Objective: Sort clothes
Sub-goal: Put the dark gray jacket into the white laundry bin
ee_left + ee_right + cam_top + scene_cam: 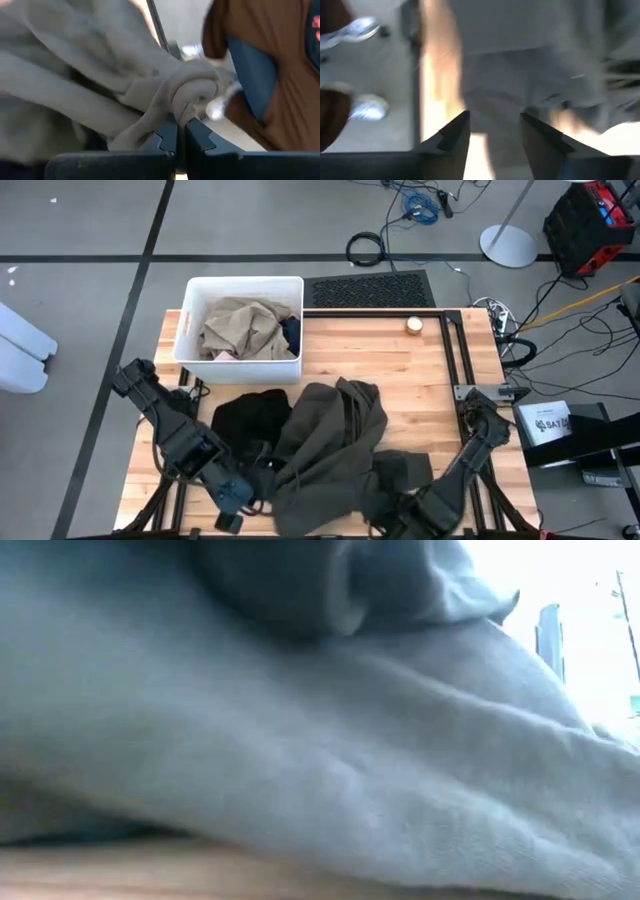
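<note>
A large olive-brown garment (335,440) lies crumpled on the wooden table's near middle and fills the low view (320,740). A black garment (250,418) lies at its left side. A tan-beige garment (240,328), with a bit of pink (225,355) and dark blue (291,332), lies in the white bin (190,320). My left gripper (238,502) is at the near left and is shut on the olive-brown garment (100,75). My right gripper (400,512) (492,135) is open at the garment's near right end. Whether it touches the cloth, I cannot tell. My left gripper pinches a bunched fold (187,97) of the olive-brown garment's near left edge between its two fingers. The fingers (167,137) come slanting from the table's left. Several layers are gathered in the fold. The rest of the garment lies on the table.
A small round object (414,324) sits at the table's far right. A person in brown and blue clothing (270,75) stands at the table's near side, with shoes (367,107) on the floor. Bare wood shows on the table's right half (430,380).
</note>
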Robot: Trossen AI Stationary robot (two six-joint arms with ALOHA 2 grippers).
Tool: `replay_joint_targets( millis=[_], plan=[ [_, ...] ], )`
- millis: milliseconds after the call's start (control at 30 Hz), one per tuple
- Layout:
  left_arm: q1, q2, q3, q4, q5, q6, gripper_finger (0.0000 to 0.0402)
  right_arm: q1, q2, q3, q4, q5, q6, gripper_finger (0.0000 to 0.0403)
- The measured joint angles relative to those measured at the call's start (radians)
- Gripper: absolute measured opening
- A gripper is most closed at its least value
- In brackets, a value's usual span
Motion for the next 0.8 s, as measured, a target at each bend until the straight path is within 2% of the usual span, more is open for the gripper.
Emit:
replay_joint_targets(
  millis=[167, 333, 433, 533, 633, 800],
  plan=[
    [-0.072, 0.037, 0.000, -0.113, 0.042, -0.147, 0.0013, -0.047, 0.012, 0.000, 0.000, 0.038, -0.059, 0.0197],
    [-0.148, 0.078, 0.000, -0.187, 0.042, -0.266, 0.0013, -0.060, 0.011, -0.040, -0.002, 0.063, -0.158, 0.0207],
    [-0.191, 0.099, 0.000, -0.223, 0.042, -0.317, 0.0013, -0.054, 0.011, -0.120, 0.002, 0.137, -0.243, 0.0205],
    [-0.222, 0.119, 0.000, -0.271, 0.042, -0.351, 0.0013, -0.051, 0.013, -0.246, 0.000, 0.195, -0.252, 0.0204],
    [-0.237, 0.130, 0.000, -0.307, 0.038, -0.374, 0.0013, -0.066, 0.011, -0.357, 0.030, 0.202, -0.248, 0.0205],
    [-0.243, 0.132, 0.000, -0.307, 0.033, -0.373, 0.0013, -0.107, 0.011, -0.491, 0.196, 0.221, -0.272, 0.0205]
  ],
)
